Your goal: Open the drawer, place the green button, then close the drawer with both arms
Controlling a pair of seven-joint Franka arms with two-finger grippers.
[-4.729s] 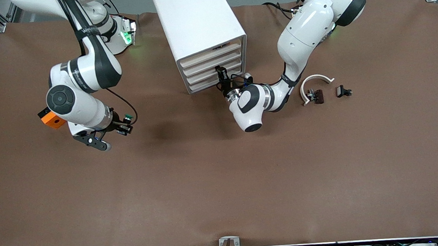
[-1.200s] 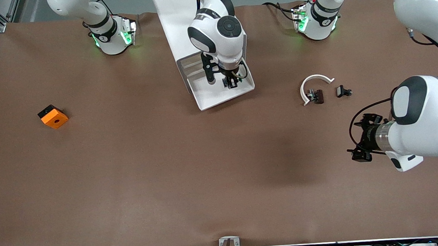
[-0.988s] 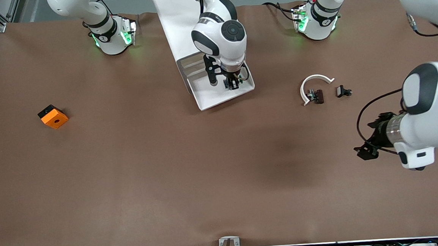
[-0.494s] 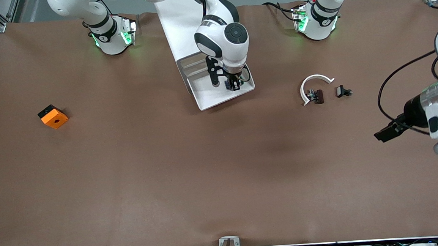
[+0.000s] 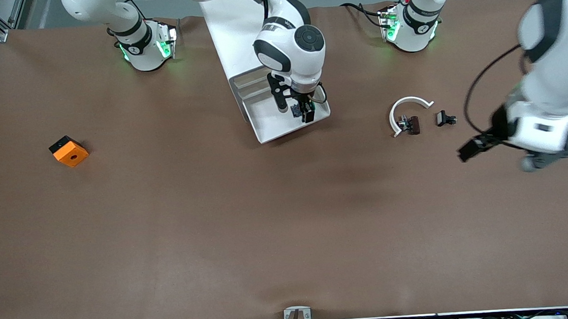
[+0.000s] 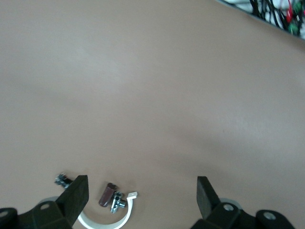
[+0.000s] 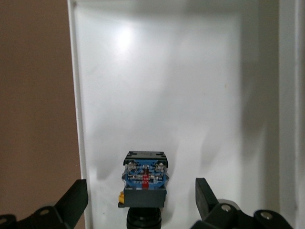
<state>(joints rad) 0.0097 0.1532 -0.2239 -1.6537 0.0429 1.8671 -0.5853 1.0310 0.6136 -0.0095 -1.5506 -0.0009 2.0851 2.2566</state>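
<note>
The right wrist view gives the detail the front view can't: the tiny push-button switch with its black body and bluish base (image 7: 144, 183) lies on the smooth white floor of the pulled-out shallow white plastic drawer (image 7: 190, 86), base end up toward the lens, a red strip and small metal screws showing. The right end effector (image 7: 142, 200) has its black fingers (image 7: 71, 202) spread wide on either side of the button, touching nothing.

From the front view, that right end effector (image 5: 303, 111) hangs low over the open drawer (image 5: 272, 130), and the arm's bulky white wrist covers much of the tray and the front of the white rounded boxy cabinet (image 5: 236, 29); the button there is only a small bluish speck (image 5: 295, 110).

Over at the left arm's end of the brown matte desk (image 5: 268, 229), the left end effector (image 5: 475, 148) is up in the air over bare surface, smeared in the front view. The left wrist view shows its fingers (image 6: 76, 198) spread and empty, and below them a white plastic arc (image 6: 102, 220) with small dark brown and metal parts (image 6: 107, 194).

The front view adds a small black part (image 5: 445, 118) just beside that arc (image 5: 409, 103). Well apart, toward the right arm's end, sits an orange cube with a black face and a hole (image 5: 69, 151).
</note>
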